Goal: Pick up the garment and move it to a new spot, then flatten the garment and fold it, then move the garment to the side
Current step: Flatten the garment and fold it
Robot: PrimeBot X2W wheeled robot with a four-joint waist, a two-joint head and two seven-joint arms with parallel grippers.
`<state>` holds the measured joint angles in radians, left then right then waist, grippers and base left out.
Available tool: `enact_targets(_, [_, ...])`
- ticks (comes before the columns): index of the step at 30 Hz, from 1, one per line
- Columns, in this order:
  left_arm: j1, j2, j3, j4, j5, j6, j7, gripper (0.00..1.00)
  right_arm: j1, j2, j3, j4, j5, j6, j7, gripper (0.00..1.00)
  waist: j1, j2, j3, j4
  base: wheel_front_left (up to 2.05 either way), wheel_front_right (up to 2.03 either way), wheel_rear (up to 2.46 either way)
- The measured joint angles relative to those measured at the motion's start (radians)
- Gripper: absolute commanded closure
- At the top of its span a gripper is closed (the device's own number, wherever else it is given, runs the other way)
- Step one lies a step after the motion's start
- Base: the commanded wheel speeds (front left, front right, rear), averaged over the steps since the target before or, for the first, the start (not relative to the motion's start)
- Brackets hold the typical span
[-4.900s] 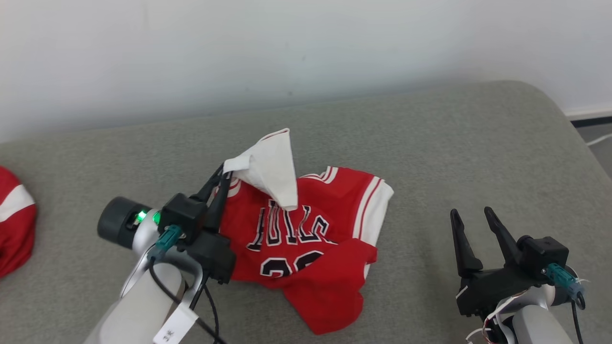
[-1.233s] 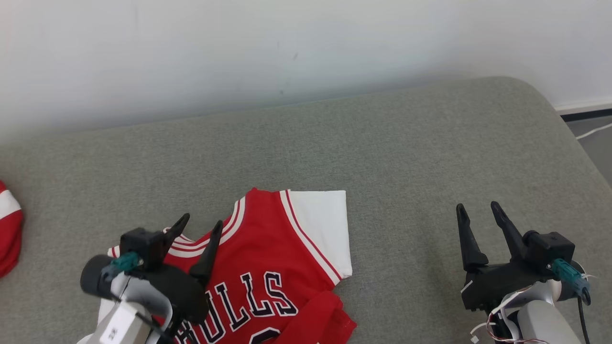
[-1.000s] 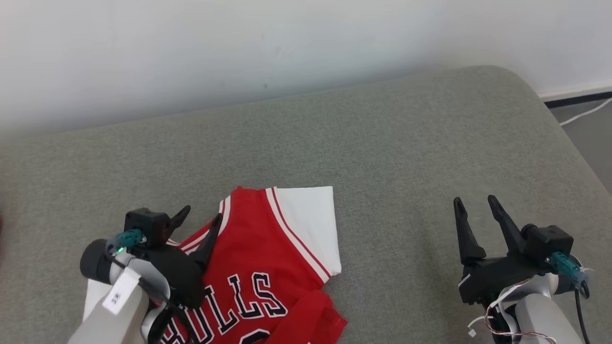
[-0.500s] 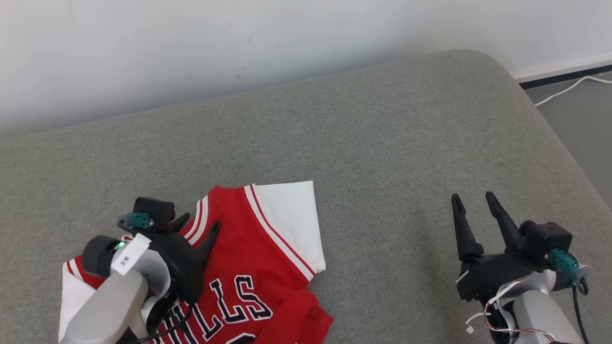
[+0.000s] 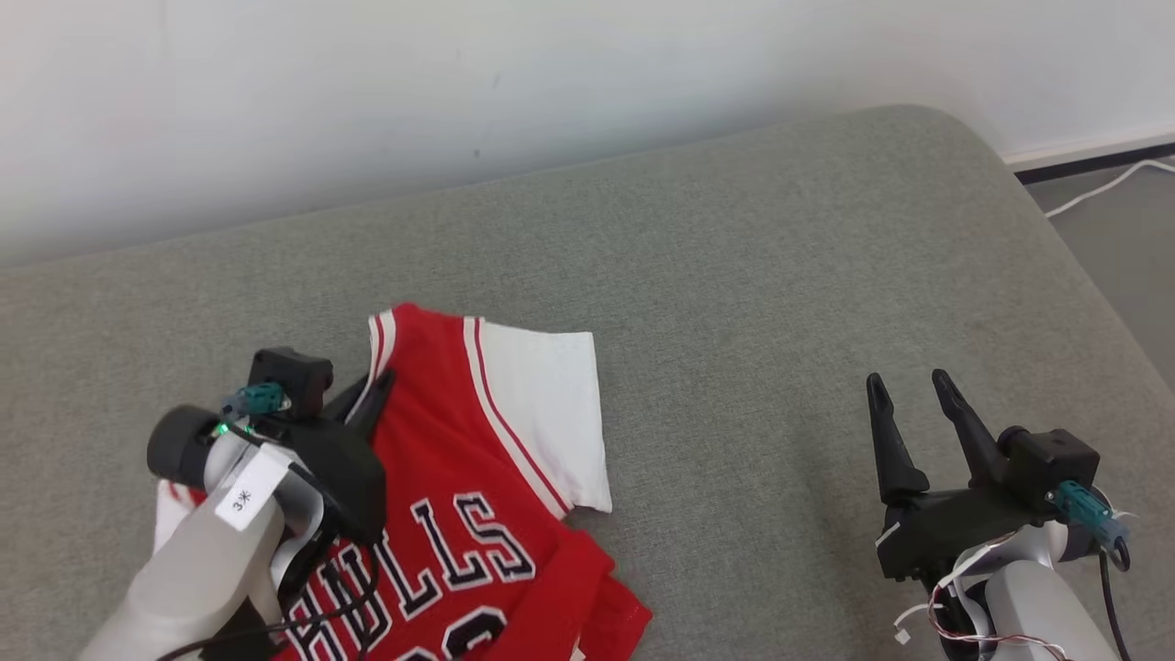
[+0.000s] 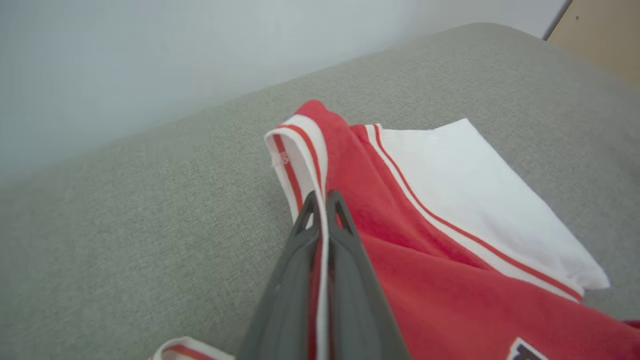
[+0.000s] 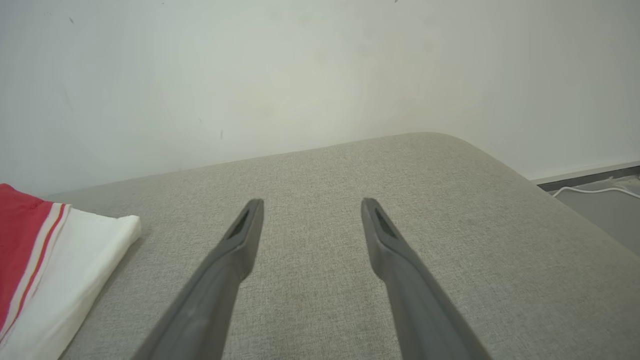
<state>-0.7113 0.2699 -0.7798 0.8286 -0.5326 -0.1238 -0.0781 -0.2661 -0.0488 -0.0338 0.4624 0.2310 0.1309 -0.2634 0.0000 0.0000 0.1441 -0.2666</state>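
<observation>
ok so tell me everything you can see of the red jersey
The jersey is soft red cloth with a white sleeve, red-and-white striped trim and black white-edged letters. It lies front up on the grey table top, flat at the top, rumpled toward its lower end. The fingers of the left gripper are shut on the striped neck edge, raising it slightly.

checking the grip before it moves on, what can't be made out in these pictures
Jersey number and hem: head view, cut off by the bottom edge.
Start of the lettering: head view, behind the left arm.
Sleeve on that side: head view, mostly behind the same arm.
How far the striped trim reaches into the shut left gripper: left wrist view, its fingers cover it.
</observation>
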Motion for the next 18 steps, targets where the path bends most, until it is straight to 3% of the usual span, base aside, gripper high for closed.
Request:
enact_targets(9, [-0.052,-0.014,0.012,-0.046,0.029,0.06,-0.122,1.0,0.017,0.0,-0.005,0.002,-0.006,0.0,0.0,0.0,0.0,0.0,-0.026,0.056,0.0,0.0,0.0])
enact_targets(18, [-0.056,-0.037,-0.012,-0.267,0.084,0.127,-0.16,1.0,0.031,0.001,0.008,0.012,-0.008,0.0,0.0,0.0,0.0,0.0001,-0.065,0.14,0.0,0.0,0.0])
